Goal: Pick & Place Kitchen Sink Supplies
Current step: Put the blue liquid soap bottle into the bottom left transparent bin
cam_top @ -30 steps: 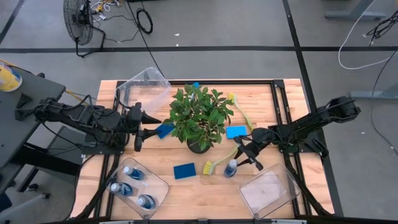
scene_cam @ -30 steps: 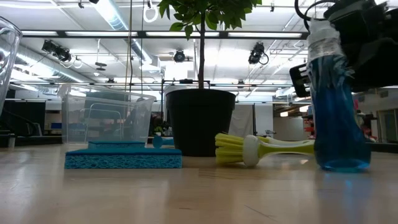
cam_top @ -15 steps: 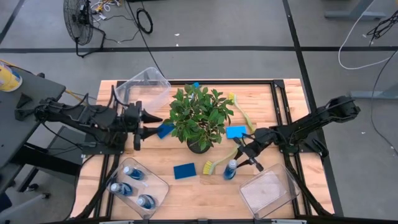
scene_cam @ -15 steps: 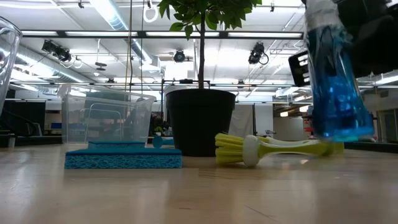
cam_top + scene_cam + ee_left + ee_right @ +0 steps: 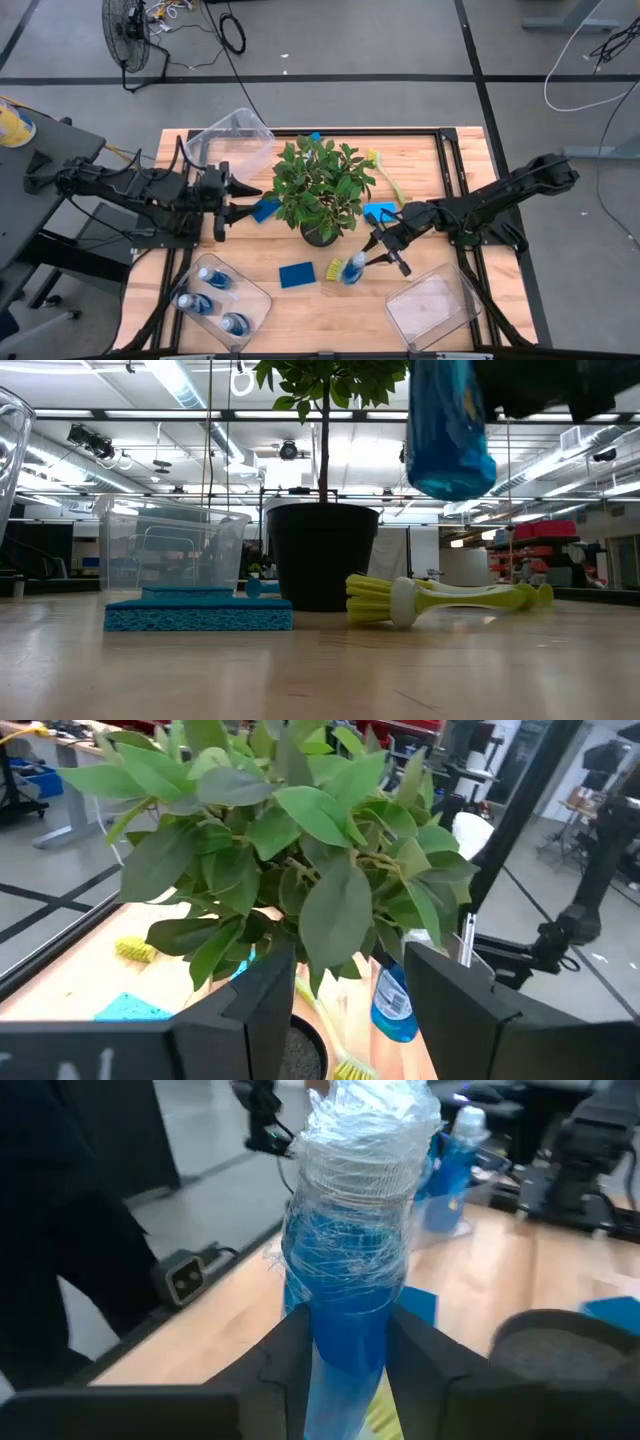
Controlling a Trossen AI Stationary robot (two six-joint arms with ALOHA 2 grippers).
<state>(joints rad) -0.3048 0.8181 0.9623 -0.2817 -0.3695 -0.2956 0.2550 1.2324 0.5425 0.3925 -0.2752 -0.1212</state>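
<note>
Carrying a blue bottle (image 5: 354, 267) clamped between its fingers, the right gripper (image 5: 372, 250) holds it clear above the counter (image 5: 300, 310), at five o'clock from the potted plant (image 5: 320, 185), presumably bound for the bottle bin (image 5: 215, 300). Left gripper (image 5: 236, 200) hovers parted, empty.

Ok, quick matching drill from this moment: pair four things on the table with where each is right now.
Things:
1. blue bottle
2. dish brush
3. flat blue sponge
4. three bottles

Places:
A. lying on the table by the potted plant
B. inside the clear bin at front left
C. lifted in the right gripper
D. flat on the table, front of the plant

Pairs: 1-C, 2-A, 3-D, 4-B
</note>
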